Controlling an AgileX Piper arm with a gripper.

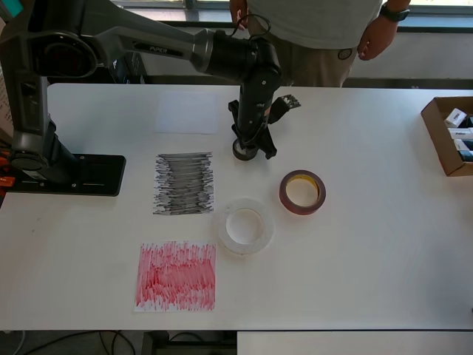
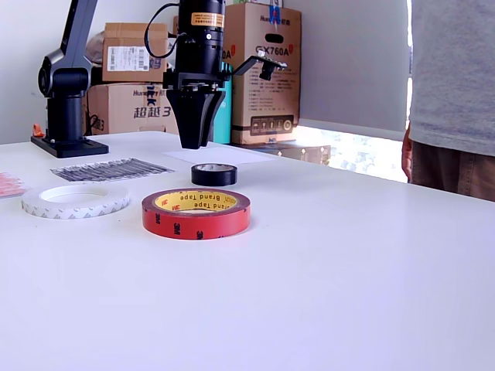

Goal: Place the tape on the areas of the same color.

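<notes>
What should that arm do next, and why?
Probably shift a little toward the black tape roll and drop straight down over it. The gripper hangs above the table beside the roll, touching nothing, and all three rolls lie off their patches, the black scribbled patch included.

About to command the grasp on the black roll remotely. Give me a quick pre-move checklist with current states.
1. Gripper empty, above black tape roll, not touching: ok.
2. Gripper centred over roll: not ok, the exterior view shows it offset to that view's left.
3. Jaws open enough: cannot tell.
4. Black scribbled patch free of objects: ok.
5. Red tape roll and white tape roll apart from the black roll: ok.
6. Bystander at table's far edge, hands off the table: ok.
</notes>
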